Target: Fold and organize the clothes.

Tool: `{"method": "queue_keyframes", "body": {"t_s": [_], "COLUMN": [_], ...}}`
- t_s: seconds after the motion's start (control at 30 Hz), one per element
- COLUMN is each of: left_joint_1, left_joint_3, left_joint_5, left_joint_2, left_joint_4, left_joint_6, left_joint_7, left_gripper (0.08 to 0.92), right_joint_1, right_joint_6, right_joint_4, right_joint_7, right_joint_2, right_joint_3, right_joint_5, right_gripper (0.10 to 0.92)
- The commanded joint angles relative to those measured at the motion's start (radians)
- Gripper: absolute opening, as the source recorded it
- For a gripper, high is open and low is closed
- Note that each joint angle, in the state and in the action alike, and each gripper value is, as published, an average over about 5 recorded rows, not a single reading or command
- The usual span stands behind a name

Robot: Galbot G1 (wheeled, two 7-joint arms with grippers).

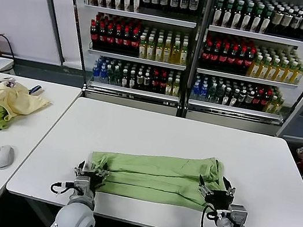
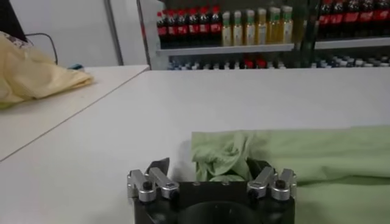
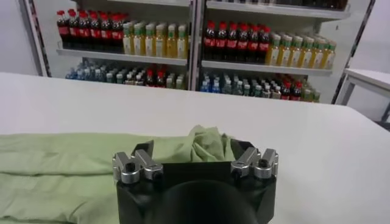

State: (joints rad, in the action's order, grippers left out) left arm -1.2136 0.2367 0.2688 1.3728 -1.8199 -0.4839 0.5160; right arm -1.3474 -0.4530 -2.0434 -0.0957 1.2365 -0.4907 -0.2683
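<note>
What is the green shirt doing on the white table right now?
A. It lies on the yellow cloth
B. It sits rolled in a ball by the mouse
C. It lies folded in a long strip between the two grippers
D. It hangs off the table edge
C: the green shirt lies as a long folded strip on the white table, with the left gripper at one end and the right gripper at the other.

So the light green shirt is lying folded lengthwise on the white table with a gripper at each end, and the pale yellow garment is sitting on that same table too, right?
Not quite. The pale yellow garment lies on the separate side table to the robot's left, as the head view shows. The rest holds: the light green shirt lies on the white table, left gripper and right gripper at its ends.
</note>
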Motion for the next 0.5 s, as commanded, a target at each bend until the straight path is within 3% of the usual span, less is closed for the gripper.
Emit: {"method": "queue_keyframes", "body": {"t_s": [0.03, 0.5], "left_joint_1": [-0.013, 0.011], "left_joint_3": [0.0, 0.157], "left_joint_5": [-0.05, 0.105], "left_joint_2": [0.044, -0.103], "left_joint_4": [0.036, 0.03], "left_joint_6": [-0.014, 0.081], "left_joint_7": [0.017, -0.097], "left_gripper": [0.714, 0.315], "right_joint_1": [0.006, 0.103], "right_joint_6": [0.005, 0.03], "right_joint_4": [0.006, 0.055], "right_joint_7": [-0.001, 0.016], "right_joint_2": [-0.007, -0.053], "right_joint_3": [0.005, 0.038], "right_joint_5": [0.006, -0.005], "right_gripper": [0.823, 0.823]}}
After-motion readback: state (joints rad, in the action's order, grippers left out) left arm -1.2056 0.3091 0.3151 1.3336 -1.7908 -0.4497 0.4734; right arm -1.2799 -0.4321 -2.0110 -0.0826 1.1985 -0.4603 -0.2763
